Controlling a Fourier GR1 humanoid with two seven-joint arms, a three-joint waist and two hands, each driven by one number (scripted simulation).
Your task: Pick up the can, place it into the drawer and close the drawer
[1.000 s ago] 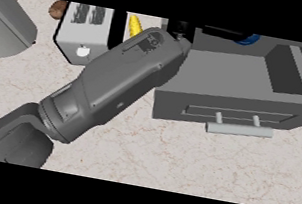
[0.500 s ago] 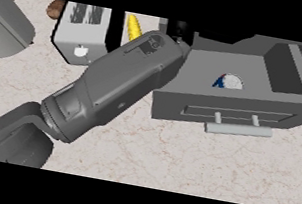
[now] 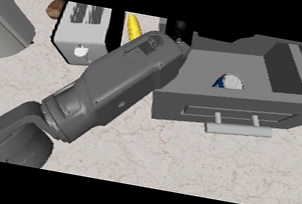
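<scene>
The left hand (image 3: 180, 29) showed only as a dark shape at the end of a long grey forearm (image 3: 116, 85) that crossed the view on a slant from lower left to the upper middle. It sat at the back left corner of the open drawer (image 3: 248, 98), apart from the can, and whether its fingers were spread or curled could not be told; it appeared to hold nothing. The right hand was nowhere in the view.

The can (image 3: 229, 82) lay inside the drawer, against the inner floor near the middle, its blue and white end facing up. So the placing looked done, and the step in hand was judged to be closing the drawer.

To do that well, the hand would have to clear the drawer's rim first, lifting out without brushing the can. It would then come round to the drawer's front panel, where the pale bar handle (image 3: 233, 130) stuck out toward the robot, and push flat and square on the panel so the drawer slid straight in.

Left of the forearm, a toaster (image 3: 82, 36) stood on the marbled surface (image 3: 174, 159), with a yellow cone-shaped thing (image 3: 134, 25) just beside it.
</scene>
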